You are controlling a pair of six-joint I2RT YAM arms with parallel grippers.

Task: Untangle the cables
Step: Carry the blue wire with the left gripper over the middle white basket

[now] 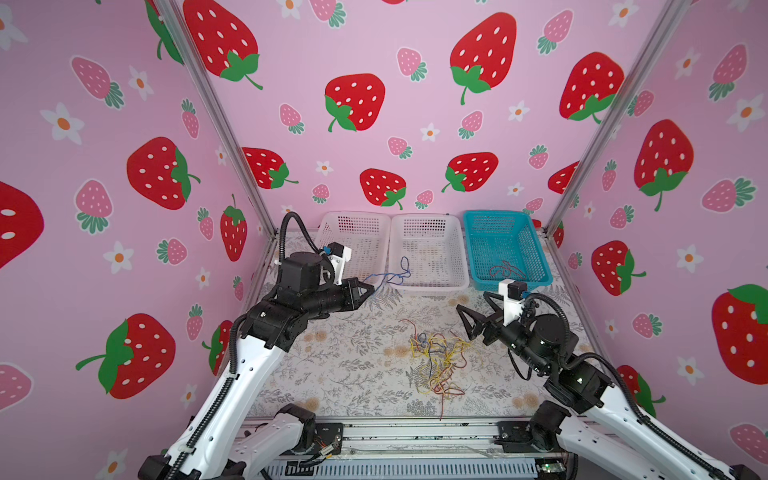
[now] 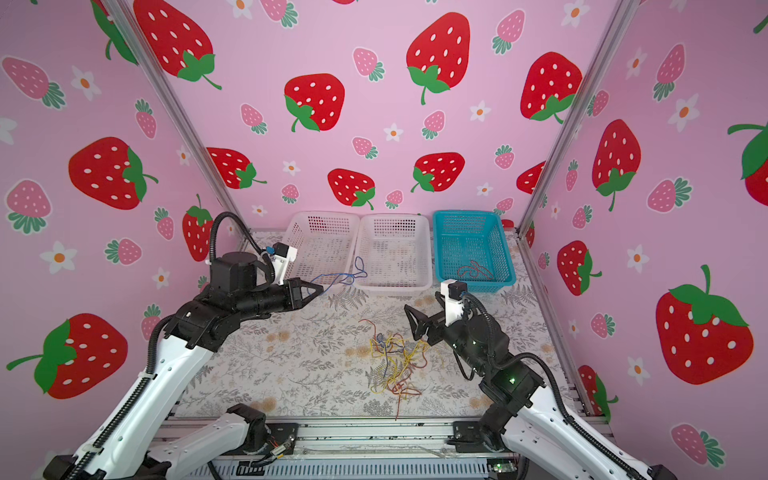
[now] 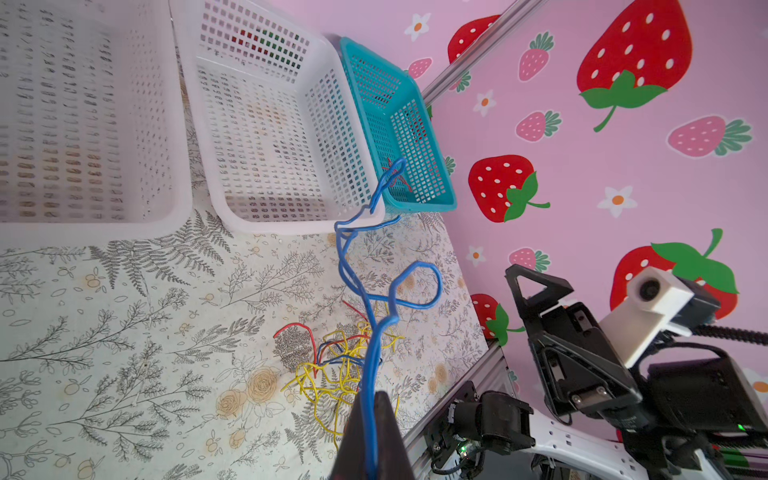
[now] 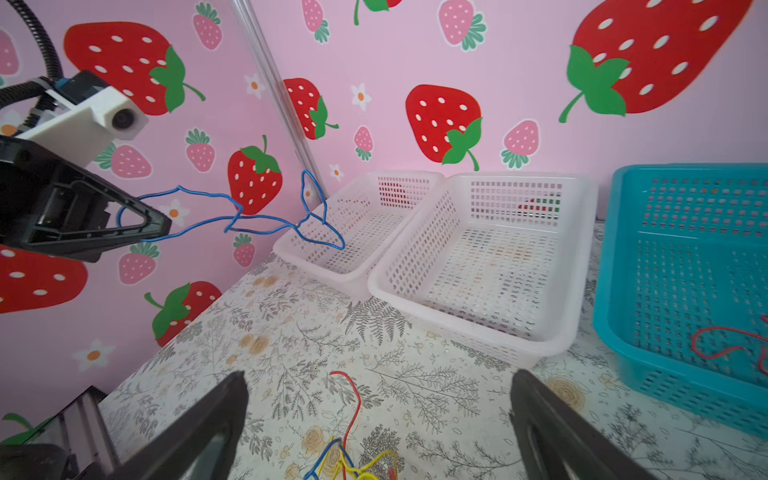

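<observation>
My left gripper (image 1: 370, 287) (image 2: 320, 287) (image 3: 372, 419) is shut on a thin blue cable (image 1: 395, 274) (image 2: 349, 276) (image 3: 353, 270) (image 4: 249, 216). It holds the cable in the air, and the curly far end reaches over the near left corner of the middle white basket (image 1: 428, 287) (image 2: 390, 287). A tangle of yellow, red and dark blue cables (image 1: 436, 357) (image 2: 395, 357) (image 3: 332, 365) (image 4: 345, 457) lies on the floral table. My right gripper (image 1: 472, 301) (image 2: 421, 301) (image 4: 379, 376) is open and empty, just right of and above the tangle.
Three baskets line the back wall: two white ones, the left white basket (image 1: 353, 216) (image 4: 399, 174) and the middle one, and a blue basket (image 1: 494, 214) (image 2: 465, 213) (image 4: 685, 168) holding a red cable (image 1: 507, 270) (image 2: 473, 270) (image 4: 723, 345). Pink strawberry walls enclose three sides.
</observation>
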